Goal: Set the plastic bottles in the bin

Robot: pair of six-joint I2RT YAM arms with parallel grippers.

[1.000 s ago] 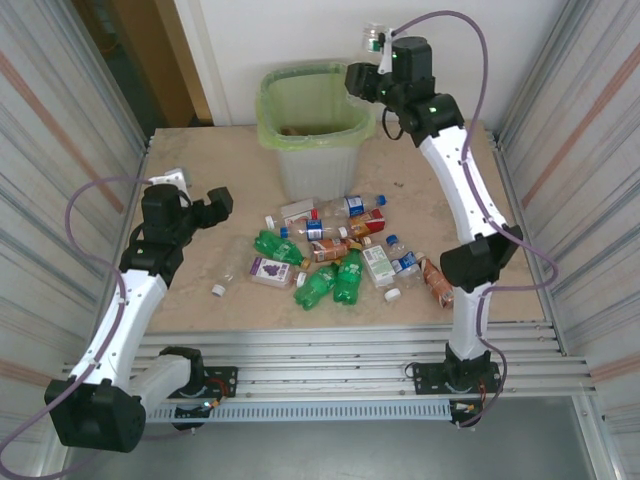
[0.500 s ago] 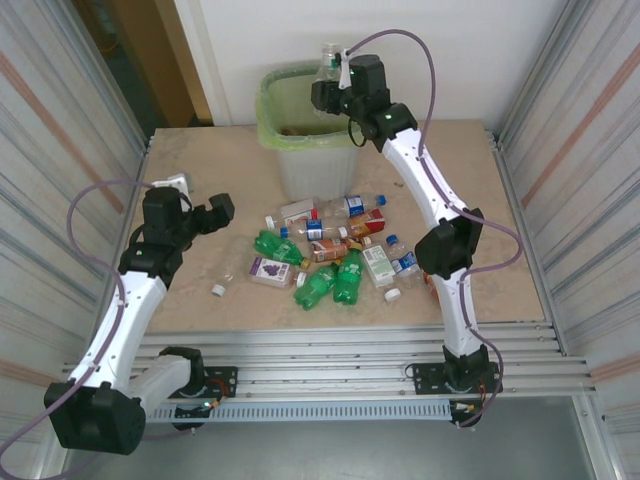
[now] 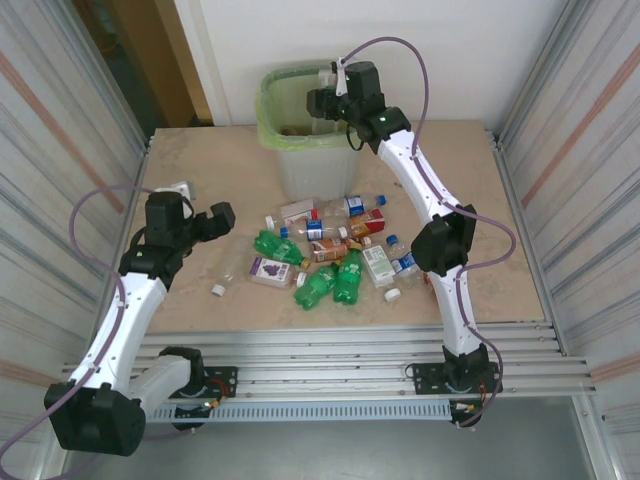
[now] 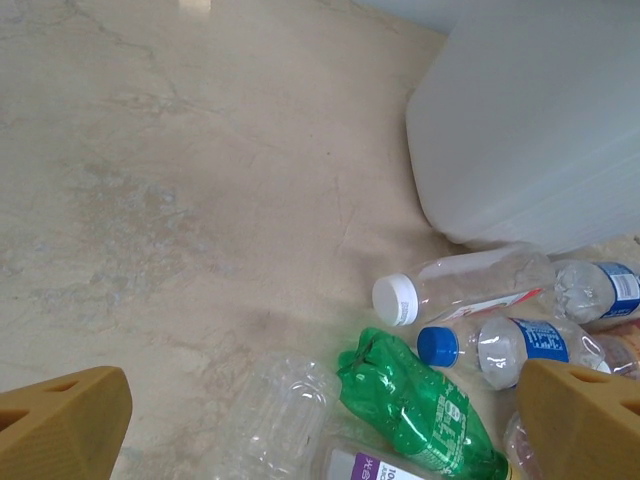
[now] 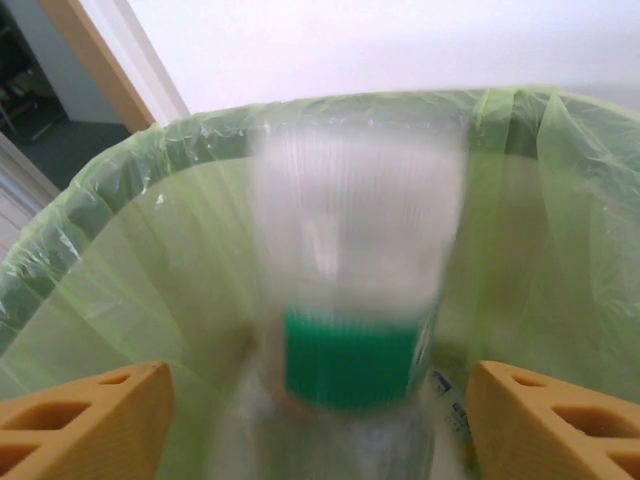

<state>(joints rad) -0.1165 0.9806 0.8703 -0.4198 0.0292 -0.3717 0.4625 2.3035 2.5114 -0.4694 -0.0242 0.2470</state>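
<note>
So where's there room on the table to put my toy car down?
Bare table lies left of the bin, out to the wall, and right of the bin too. A thin strip runs between the bottles and the near rails. It is crowded just in front of the bin, where bottles pile up.

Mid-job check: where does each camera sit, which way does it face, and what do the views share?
Top external: above and behind the bases, looking down at the table, the bottle pile and the bin; both arms show, left hand low, right hand over the bin.
Left wrist: looks down at the pile's left edge and the bin's wall; its open fingertips show.
Right wrist: looks down into the bin's green liner past a blurred clear bottle; its fingertips show wide apart.
Shared: all three see the bin.
</note>
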